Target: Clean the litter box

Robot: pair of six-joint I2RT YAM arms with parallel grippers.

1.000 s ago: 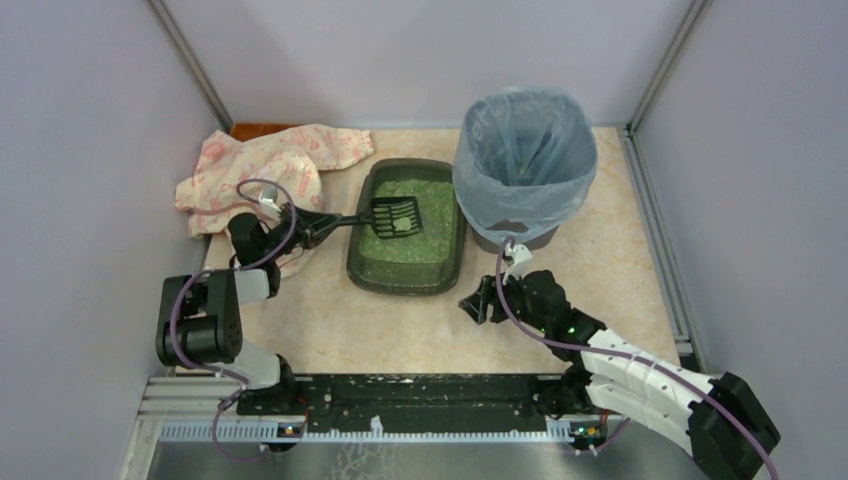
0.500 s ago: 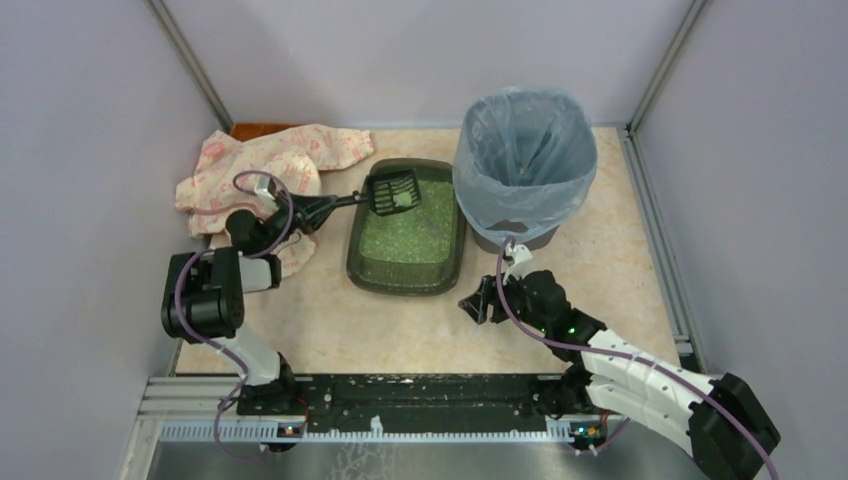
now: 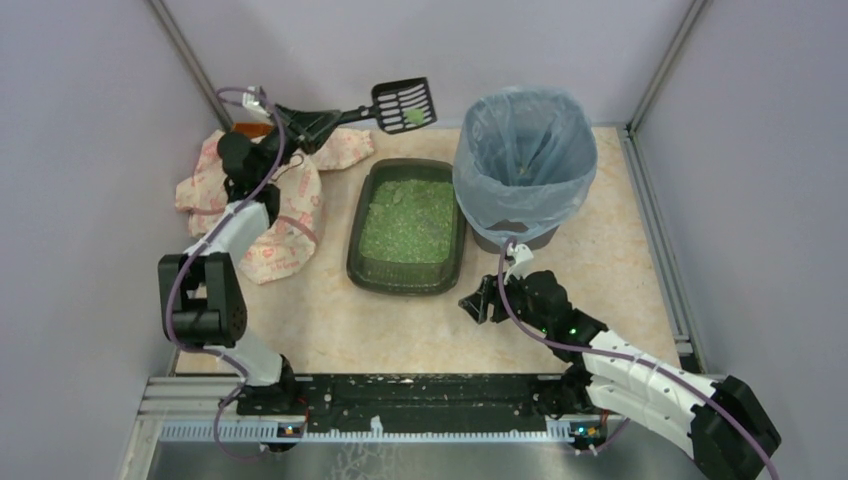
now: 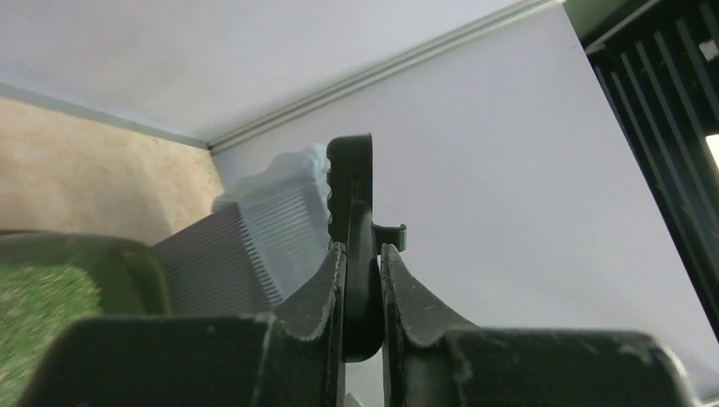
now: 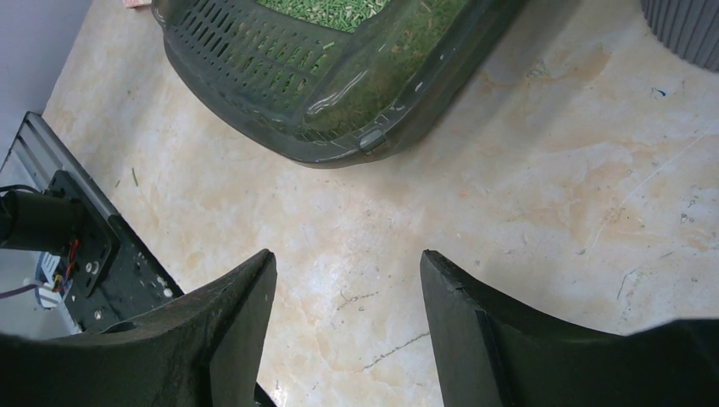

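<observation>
Black slotted scoop with a green clump, handle pinched tight between the left fingers, high up and not yet over the bin. Litter box flat on the table, just left of the bin. Right fingers spread, holding nothing. Possible trouble: tilt or shake on the way, then clump spilled on the table

Left gripper raised, clamping scoop; right gripper low, spread.
</observation>
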